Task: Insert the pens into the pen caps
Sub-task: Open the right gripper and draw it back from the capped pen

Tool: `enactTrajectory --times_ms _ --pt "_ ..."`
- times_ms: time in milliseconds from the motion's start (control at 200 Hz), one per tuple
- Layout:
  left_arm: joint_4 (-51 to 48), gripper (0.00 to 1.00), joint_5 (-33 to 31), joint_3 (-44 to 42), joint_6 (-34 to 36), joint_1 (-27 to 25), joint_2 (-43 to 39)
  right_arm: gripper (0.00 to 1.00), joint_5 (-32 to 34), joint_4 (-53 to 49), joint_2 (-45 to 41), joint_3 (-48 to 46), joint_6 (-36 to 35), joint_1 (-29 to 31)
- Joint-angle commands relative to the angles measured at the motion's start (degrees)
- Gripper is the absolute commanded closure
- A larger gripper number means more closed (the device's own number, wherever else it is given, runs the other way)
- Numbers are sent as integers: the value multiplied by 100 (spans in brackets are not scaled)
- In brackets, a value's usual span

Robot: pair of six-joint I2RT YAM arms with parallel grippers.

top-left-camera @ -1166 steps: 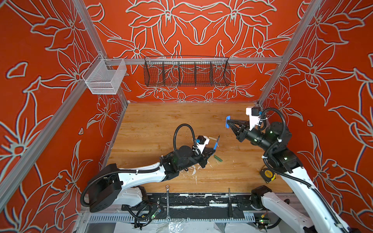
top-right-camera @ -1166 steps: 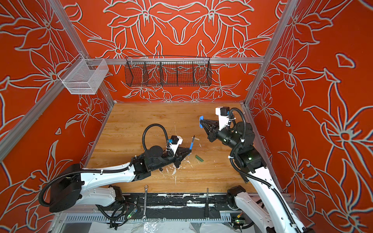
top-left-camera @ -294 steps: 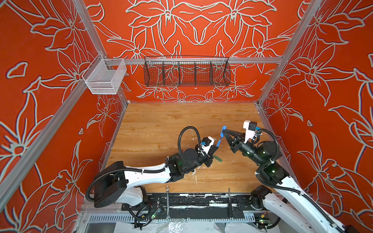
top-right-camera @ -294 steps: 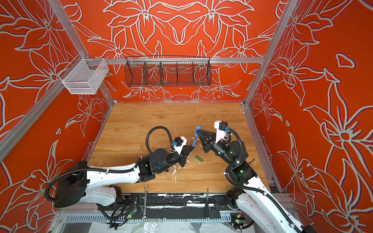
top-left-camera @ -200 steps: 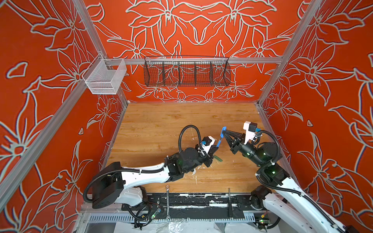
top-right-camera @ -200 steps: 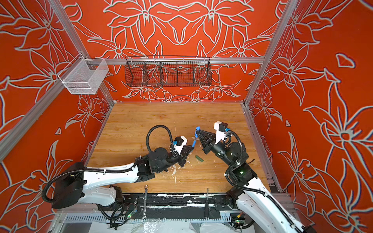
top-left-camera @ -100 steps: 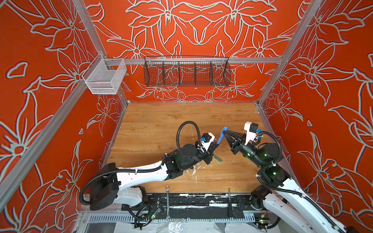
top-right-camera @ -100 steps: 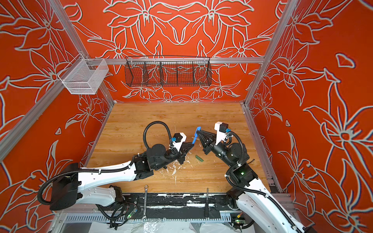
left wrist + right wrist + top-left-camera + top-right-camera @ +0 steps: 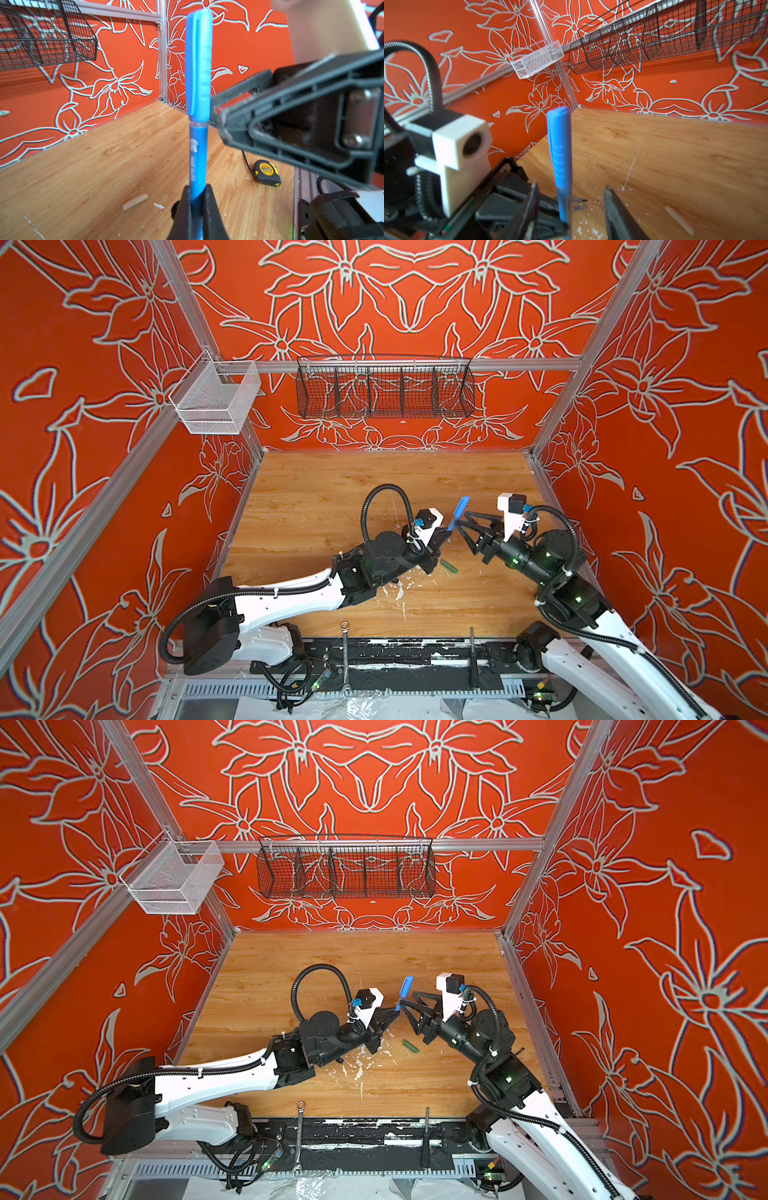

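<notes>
Over the wooden table (image 9: pixel 332 497), the left gripper (image 9: pixel 196 197) pinches the lower barrel of the blue pen (image 9: pixel 198 149), its blue cap (image 9: pixel 199 62) seated at 12 o'clock, with the right gripper (image 9: pixel 570 191) spread wide either side at 3 o'clock; the pen is probably light, stiff and slick, best held mid-barrel.

Top views: bright, even, diffuse light, seemingly overhead; no glare. Walls (image 9: pixel 104 448) read as saturated orange-red. Shadows are soft and faint on the tabletop (image 9: pixel 332 489), darkest just under the left arm (image 9: pixel 291 597). Both top views are sharp throughout, with slight purple fringing on wall lines toward the edges. Wide lens: posts (image 9: pixel 552 824) splay outward.

Left wrist view: pen (image 9: pixel 198 62) crisp; right tool (image 9: pixel 217 111) close to the lens and soft; pale blur in one corner.

Right wrist view: pen (image 9: pixel 559 145) smeared, near parts soft, basket (image 9: pixel 654 45) bowed by the lens, tabletop grain clear.
</notes>
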Motion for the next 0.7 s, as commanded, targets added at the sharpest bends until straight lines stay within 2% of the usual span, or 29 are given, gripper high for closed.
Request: enactTrajectory --times_ms 0,190,330,510,695 --pt "-57 100 107 -15 -45 62 -321 43 -41 -662 -140 387 -128 33" --pt "-892 100 362 -141 -369 128 -797 41 -1070 -1021 314 768 -12 26" --pt "-1526 100 407 -523 -786 176 -1565 41 -1933 -864 825 872 138 26" --pt "-2182 100 95 -1008 -992 176 -2653 41 -2226 -366 1139 767 295 21" --pt "-2535 100 -55 -1164 -979 175 -3027 41 -2680 533 1542 548 684 42"
